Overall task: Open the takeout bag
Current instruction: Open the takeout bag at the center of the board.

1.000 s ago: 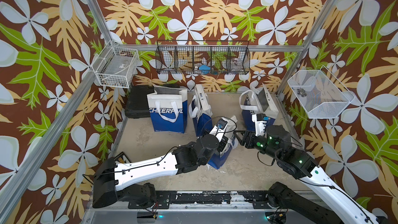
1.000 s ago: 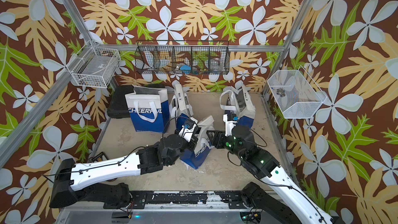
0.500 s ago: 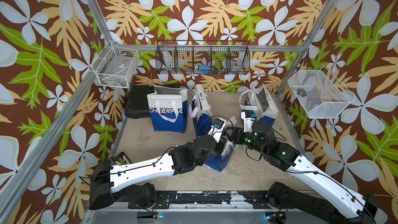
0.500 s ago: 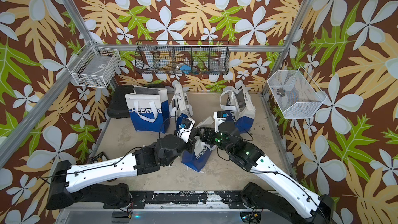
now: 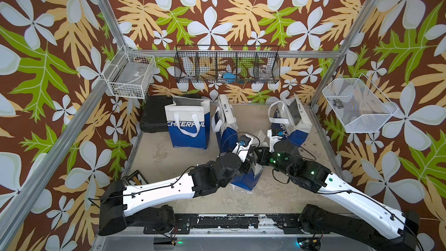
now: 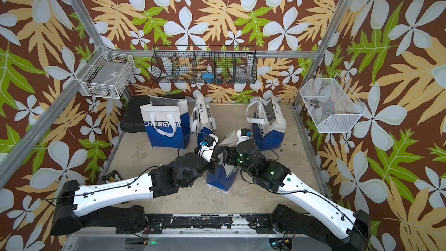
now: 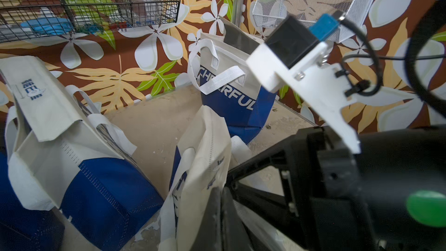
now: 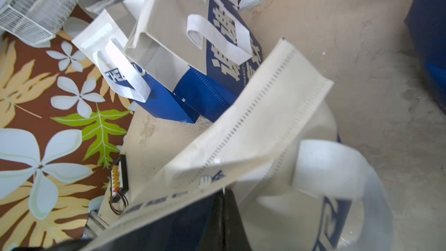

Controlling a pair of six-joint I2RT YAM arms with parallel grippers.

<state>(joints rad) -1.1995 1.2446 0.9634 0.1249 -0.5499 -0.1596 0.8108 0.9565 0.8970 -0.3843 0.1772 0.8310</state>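
1. The takeout bag (image 5: 248,181) stands on its blue base near the middle of the table (image 5: 169,160). It is the nearest of four similar bags and sits between the two arms in both top views.
2. The left gripper (image 5: 249,163) reaches in from the left with its jaws closed tight on the bag's cream upper wall. In the left wrist view the fabric rises straight from the dark fingers (image 7: 225,216).
3. The right gripper (image 5: 259,157) comes in from the right, its jaws also closed. The right wrist view shows cream rim fabric pinched at its fingers (image 8: 223,220), so it seems to hold the opposite wall, beside the white handle (image 8: 337,165).
4. Progress: both grasps look made, but nothing more. The grippers sit just beside each other and the mouth looks like a narrow slit. Pulling the two walls apart is what remains.
5. Look: the bag is soft non-woven fabric, cream above and blue below, with dashed seam lines. Its top panel is creased and slack, and the inside is hidden.
6. For comparison, the far-left bag (image 5: 188,126) already stands with its mouth square and open.
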